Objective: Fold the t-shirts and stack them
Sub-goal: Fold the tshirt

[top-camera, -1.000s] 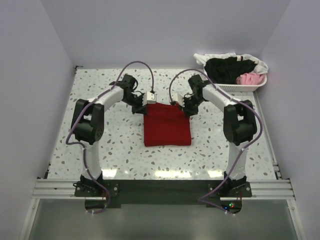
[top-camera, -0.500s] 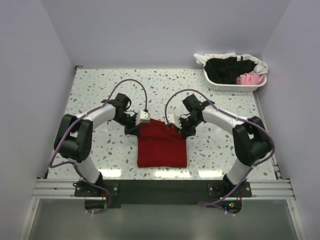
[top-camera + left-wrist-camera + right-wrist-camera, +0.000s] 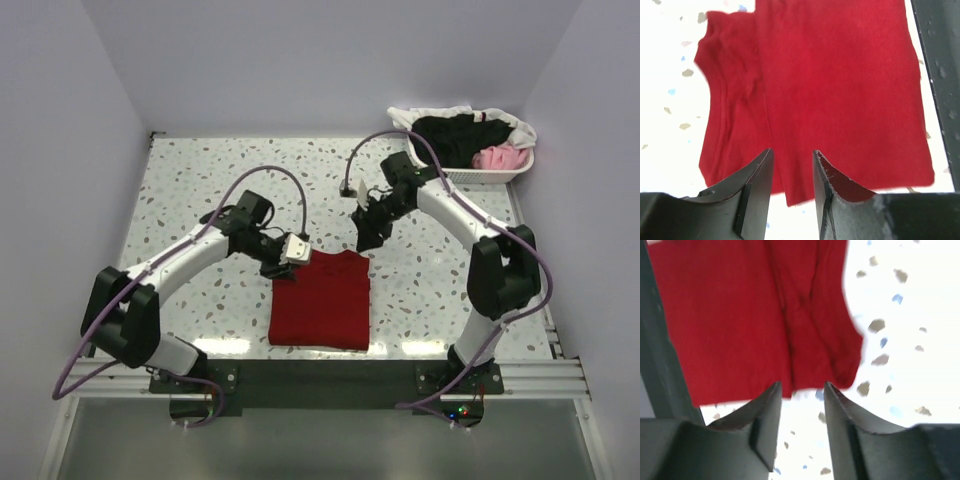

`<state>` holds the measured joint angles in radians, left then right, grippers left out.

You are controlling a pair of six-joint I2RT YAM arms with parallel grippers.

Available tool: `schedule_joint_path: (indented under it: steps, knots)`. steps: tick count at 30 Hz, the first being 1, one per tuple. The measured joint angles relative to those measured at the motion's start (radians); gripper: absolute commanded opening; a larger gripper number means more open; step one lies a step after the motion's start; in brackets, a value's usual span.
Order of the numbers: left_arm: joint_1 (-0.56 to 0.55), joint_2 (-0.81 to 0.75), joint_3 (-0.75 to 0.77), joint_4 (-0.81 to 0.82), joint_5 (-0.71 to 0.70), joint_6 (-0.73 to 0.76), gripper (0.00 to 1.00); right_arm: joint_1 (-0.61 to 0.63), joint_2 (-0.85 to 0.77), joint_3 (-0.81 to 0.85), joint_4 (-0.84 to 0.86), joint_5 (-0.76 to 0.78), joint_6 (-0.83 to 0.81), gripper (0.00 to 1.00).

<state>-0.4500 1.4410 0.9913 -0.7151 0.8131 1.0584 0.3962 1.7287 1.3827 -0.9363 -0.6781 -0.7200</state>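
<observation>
Where the 2 arms reach inward over the speckled counter (image 3: 180,190), the dark red t-shirt (image 3: 320,310) lies folded into a flat rectangle by the counter's near edge, midway between the arm bases. Left tool (image 3: 288,260): poised at the shirt's far left corner, its 2 fingers (image 3: 752,190) spread; red cloth shows through the gap beneath them and nothing is pinched. Right tool (image 3: 364,240): just beyond the shirt's far right corner and apart from the cloth, its fingers (image 3: 762,415) likewise spread and holding nothing. The right wrist view shows speckled counter in the gap, with the shirt's edge just ahead of the tips. In both wrist views a thicker band of layered cloth, softly creased, runs along 1 side of the folded shirt. White slotted basket (image 3: 470,176): at the far right corner of the counter, well apart from the folded shirt. It contains a black t-shirt (image 3: 455,135), a pink t-shirt (image 3: 500,157) and a white t-shirt (image 3: 440,112) draped over its far rim, all crumpled.
</observation>
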Motion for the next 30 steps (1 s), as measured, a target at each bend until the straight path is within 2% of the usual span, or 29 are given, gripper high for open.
schedule_joint_path:
  steps: [4,10,16,22,25,30]
  knots:
    - [-0.064,0.104,0.036,0.053,-0.008,-0.01,0.43,-0.01,0.127,0.111,0.044,-0.055,0.148,0.32]
    - [-0.089,0.274,0.102,0.135,-0.034,-0.058,0.45,0.003,0.262,0.175,0.099,-0.107,0.325,0.29]
    - [-0.109,0.339,0.117,0.174,-0.045,-0.08,0.45,0.021,0.358,0.2,0.144,-0.137,0.432,0.27]
    - [-0.129,0.368,0.118,0.185,-0.051,-0.081,0.44,0.047,0.411,0.205,0.166,-0.15,0.468,0.27]
    - [-0.133,0.378,0.118,0.184,-0.052,-0.082,0.37,0.06,0.427,0.206,0.174,-0.151,0.474,0.26]
    - [-0.135,0.386,0.118,0.183,-0.054,-0.094,0.11,0.078,0.452,0.207,0.181,-0.151,0.475,0.26]
